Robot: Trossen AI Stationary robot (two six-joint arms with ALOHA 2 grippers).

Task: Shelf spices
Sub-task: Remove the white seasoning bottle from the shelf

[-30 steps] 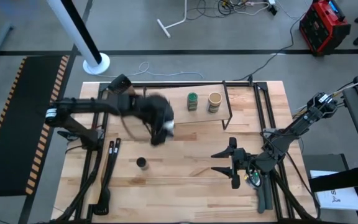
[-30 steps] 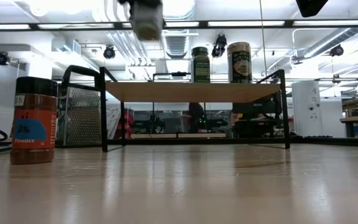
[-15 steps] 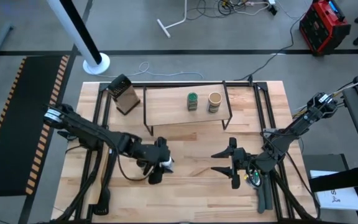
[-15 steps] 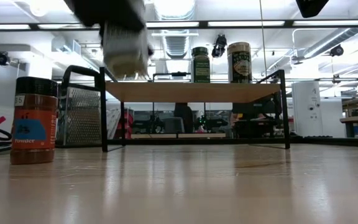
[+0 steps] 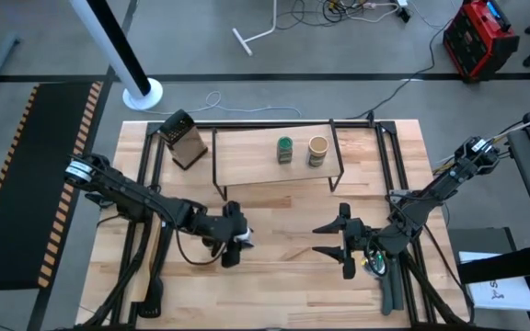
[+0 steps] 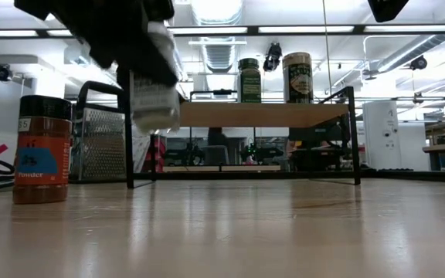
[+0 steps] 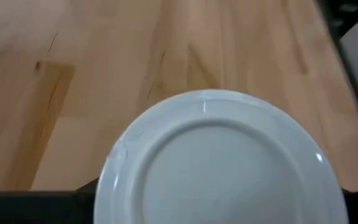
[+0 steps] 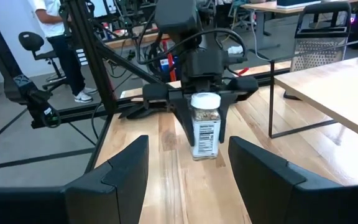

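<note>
From above, the left gripper (image 5: 237, 241) sits low over the worktop (image 5: 283, 267) in front of the shelf (image 5: 256, 165), its fingers closed on the white-lidded jar (image 5: 244, 239), while the green-lidded jar (image 5: 285, 150) and tan jar (image 5: 317, 151) stand on the shelf board and the right gripper (image 5: 332, 241) waits nearby with fingers spread open. At table height the held jar (image 6: 154, 100) seems to hang clear of the worktop, though blur makes that uncertain, and the dark-lidded jar (image 6: 42, 149) stands well to one side. The left wrist view is filled by the white lid (image 7: 219, 162), and the right wrist view shows the jar (image 8: 205, 126) upright between the left gripper's fingers.

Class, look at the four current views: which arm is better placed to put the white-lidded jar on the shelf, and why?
Left. The left gripper already holds the white-lidded jar, in front of the shelf. The right gripper waits open and empty, farther right.
</note>
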